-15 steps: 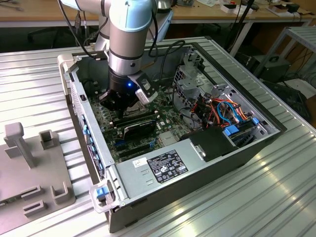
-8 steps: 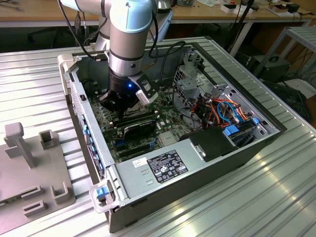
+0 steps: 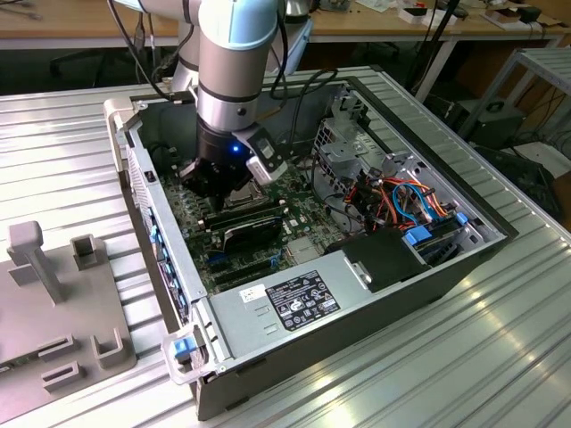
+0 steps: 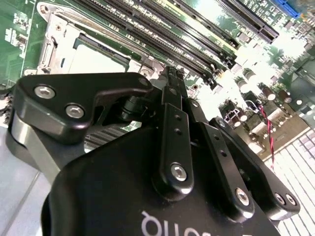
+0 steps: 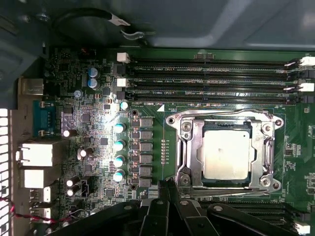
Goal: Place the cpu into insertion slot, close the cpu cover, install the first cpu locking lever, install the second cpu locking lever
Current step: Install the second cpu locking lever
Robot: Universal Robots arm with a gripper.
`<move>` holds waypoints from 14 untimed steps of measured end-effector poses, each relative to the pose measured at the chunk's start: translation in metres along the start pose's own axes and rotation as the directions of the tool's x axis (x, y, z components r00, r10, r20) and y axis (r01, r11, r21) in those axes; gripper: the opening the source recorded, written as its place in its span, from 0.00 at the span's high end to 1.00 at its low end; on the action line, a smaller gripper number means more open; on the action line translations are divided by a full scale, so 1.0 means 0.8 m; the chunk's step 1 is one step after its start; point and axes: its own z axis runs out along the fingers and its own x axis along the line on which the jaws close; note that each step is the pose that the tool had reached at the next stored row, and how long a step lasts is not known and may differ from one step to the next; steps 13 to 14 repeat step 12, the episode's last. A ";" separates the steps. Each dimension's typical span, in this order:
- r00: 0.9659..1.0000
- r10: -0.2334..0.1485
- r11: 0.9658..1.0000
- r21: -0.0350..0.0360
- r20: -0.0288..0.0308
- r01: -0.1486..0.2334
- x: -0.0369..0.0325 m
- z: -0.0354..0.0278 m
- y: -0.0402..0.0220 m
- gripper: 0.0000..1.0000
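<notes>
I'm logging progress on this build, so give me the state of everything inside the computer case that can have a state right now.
cpu: seated in the socket, metal top showing.
cpu cover: closed flat around the chip.
gripper: jaws shut, holding nothing, beside the socket.
memory slots: empty.
computer case: side open, lying flat.

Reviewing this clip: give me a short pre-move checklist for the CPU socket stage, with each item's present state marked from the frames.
1. cpu seated in the insertion slot: ok, its silvery top lies flat and square inside the socket in the first wrist view.
2. cpu cover closed over the chip: ok, the metal frame lies down around the chip.
3. Locking levers latched: cannot tell, thin rods run along the frame's edges but their hooks are not readable.
4. gripper positioned at the socket: ok, its tips sit just beside the frame's edge.
5. Jaws empty: ok, the tips are together with nothing between them.
6. Memory slots beside the socket undisturbed: ok.
</notes>
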 end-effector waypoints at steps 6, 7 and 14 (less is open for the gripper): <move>1.000 0.000 1.000 0.000 0.000 0.000 0.0001 -0.0099 0.0002 0.89; 1.000 0.000 1.000 0.000 0.000 0.000 0.0001 -0.0099 0.0002 0.89; 1.000 0.000 1.000 0.000 0.000 0.000 0.0002 -0.0116 0.0002 0.89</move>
